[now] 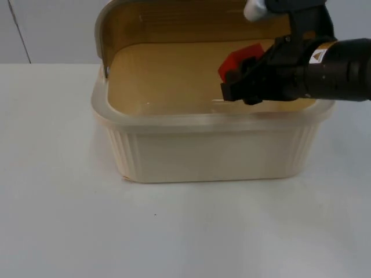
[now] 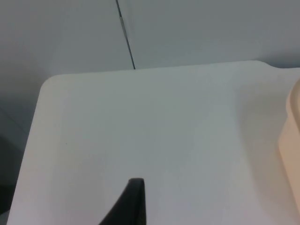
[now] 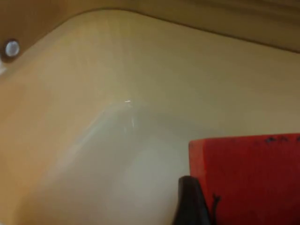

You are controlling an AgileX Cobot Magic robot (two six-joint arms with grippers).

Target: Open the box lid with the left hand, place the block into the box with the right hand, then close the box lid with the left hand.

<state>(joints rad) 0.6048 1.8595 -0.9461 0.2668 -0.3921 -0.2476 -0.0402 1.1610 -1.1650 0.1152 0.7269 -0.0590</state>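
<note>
The cream plastic box (image 1: 203, 120) stands mid-table with its amber plastic lid (image 1: 174, 23) raised upright at the back. My right gripper (image 1: 233, 81) reaches in from the right, above the box's right half, and is shut on the red block (image 1: 236, 59). In the right wrist view the red block (image 3: 253, 178) hangs above the box's pale inner floor (image 3: 108, 159), with a black fingertip (image 3: 190, 201) against its side. My left gripper (image 2: 131, 206) waits over bare table, with the box's side (image 2: 290, 136) off to one side of it.
White table top (image 1: 174, 231) lies in front of the box and to its left. The grey partition wall (image 2: 187, 33) closes off the table's far edge. A metal hinge stud (image 3: 11, 48) sits at the lid's corner.
</note>
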